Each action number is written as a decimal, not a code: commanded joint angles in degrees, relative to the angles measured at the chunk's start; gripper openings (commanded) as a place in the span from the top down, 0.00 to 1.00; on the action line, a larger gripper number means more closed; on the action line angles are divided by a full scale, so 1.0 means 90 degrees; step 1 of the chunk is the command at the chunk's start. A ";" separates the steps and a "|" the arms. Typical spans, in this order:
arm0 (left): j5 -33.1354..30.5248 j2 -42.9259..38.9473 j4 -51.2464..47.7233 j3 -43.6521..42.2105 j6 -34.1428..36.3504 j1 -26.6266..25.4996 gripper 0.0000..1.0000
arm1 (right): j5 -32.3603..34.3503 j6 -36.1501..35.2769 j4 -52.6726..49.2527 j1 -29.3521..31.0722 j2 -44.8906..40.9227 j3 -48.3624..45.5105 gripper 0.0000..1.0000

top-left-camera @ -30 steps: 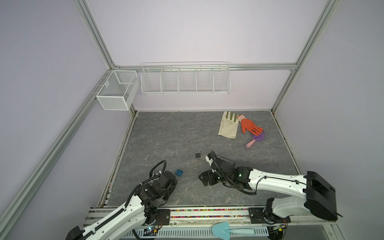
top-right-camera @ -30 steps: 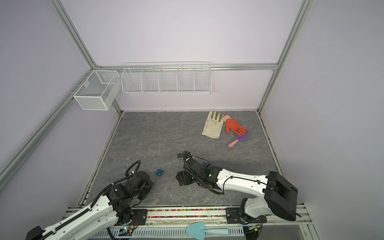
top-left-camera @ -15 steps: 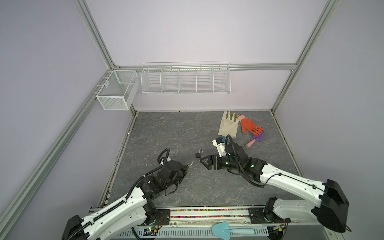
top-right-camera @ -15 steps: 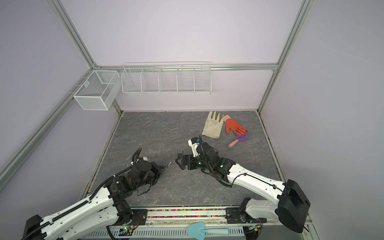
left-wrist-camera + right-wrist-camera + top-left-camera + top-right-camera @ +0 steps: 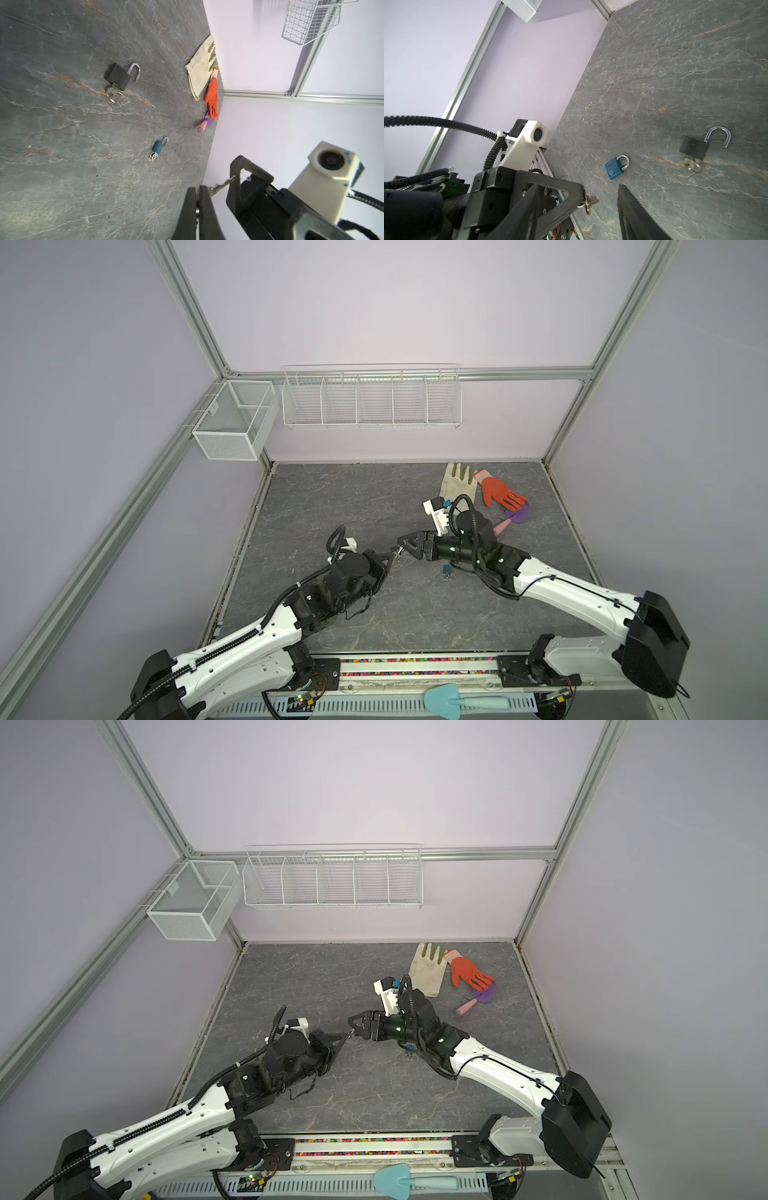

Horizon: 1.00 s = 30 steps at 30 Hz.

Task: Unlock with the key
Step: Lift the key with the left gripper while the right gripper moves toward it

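Key held over the bench
Left claw clenched on the key; right claw released, jaws apart at its tip; blue padlock to their right.

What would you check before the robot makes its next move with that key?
1. Key gripped by the left gripper: ok, jaws shut on it.
2. Right gripper open beside the key: ok, jaws apart near the key's tip.
3. Left blue padlock lying on the table with nothing on it: ok. Its shackle is closed.
4. Black padlock dealt with: ok, shackle open, second key in it.
5. Held key fits the left blue padlock: cannot tell.
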 commanded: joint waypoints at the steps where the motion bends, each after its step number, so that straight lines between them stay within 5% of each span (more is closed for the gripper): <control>1: -0.0194 0.0021 0.0352 0.0199 -0.0033 -0.0032 1.00 | -0.0089 0.0197 0.0383 -0.0048 0.0030 -0.0146 0.40; 30: -0.0301 0.0193 0.0615 0.0278 -0.0053 -0.0161 1.00 | -0.0109 0.0397 0.1024 -0.0039 0.0077 -0.0376 0.89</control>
